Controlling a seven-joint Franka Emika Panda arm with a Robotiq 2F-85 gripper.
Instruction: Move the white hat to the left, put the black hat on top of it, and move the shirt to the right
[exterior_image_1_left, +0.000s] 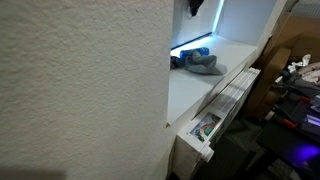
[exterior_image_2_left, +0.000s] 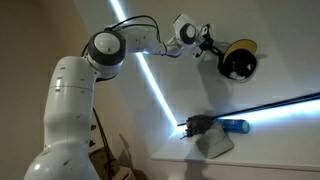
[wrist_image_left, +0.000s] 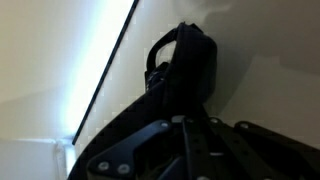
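The black hat (exterior_image_2_left: 238, 62) hangs in the air well above the shelf, with my gripper (exterior_image_2_left: 211, 51) shut on its edge. In the wrist view the black hat (wrist_image_left: 186, 62) fills the middle, just beyond my closed gripper (wrist_image_left: 186, 120). The white hat (exterior_image_2_left: 215, 143) lies crumpled on the pale shelf below and looks grey in an exterior view (exterior_image_1_left: 206, 65). A bright blue item (exterior_image_2_left: 233, 126) with a dark end lies right behind it, also seen as the blue item (exterior_image_1_left: 196, 53). Whether that is the shirt I cannot tell.
A textured white wall (exterior_image_1_left: 80, 80) blocks the left half of an exterior view. The shelf's front edge (exterior_image_1_left: 225, 95) runs diagonally, with clutter and boxes (exterior_image_1_left: 295, 85) beyond it. A bright light strip (exterior_image_2_left: 150, 75) crosses the wall behind the arm (exterior_image_2_left: 105, 50).
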